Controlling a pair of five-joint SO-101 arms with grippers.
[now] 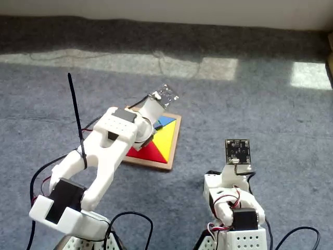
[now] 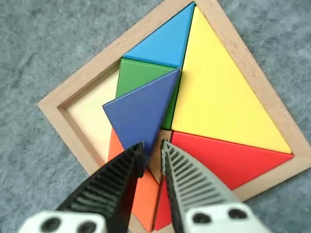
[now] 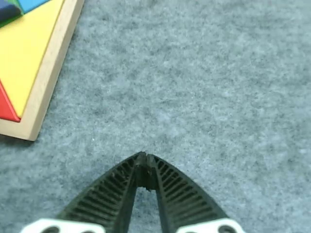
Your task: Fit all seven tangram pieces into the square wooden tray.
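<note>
Square wooden tray [image 2: 77, 82] lies flat on the grey carpet [image 3: 194, 73], set cornerwise to the arms. In the high view the tray [image 1: 176, 140] sits under the far end of the left arm [image 1: 104, 156], which stretches out over it. Pieces seated in the tray: large yellow triangle [image 2: 218, 92], with the large red triangle [image 2: 233, 158] edge to edge beside it, a light blue triangle [image 2: 163, 41] in one corner, a green piece [image 2: 138, 75] next to that, and an orange piece [image 2: 146, 199] below the gripper. Dark blue triangle [image 2: 141, 109] is not seated: it lies across the green piece and part of the orange one, one side raised. A patch of bare tray floor [image 2: 92, 116] shows beside it. Left gripper [image 2: 151, 145] hangs directly over the tray interior with a narrow gap between its tips and nothing caught in that gap. One corner of the dark blue triangle ends right at the dark fingertip [image 2: 138, 150]; contact cannot be judged. Right arm [image 1: 234, 203] is drawn back near its base, well apart from the tray. Right gripper [image 3: 146, 162] points down at the carpet beside the tray's rim [image 3: 51, 73], tips pressed together and holding nothing.
</note>
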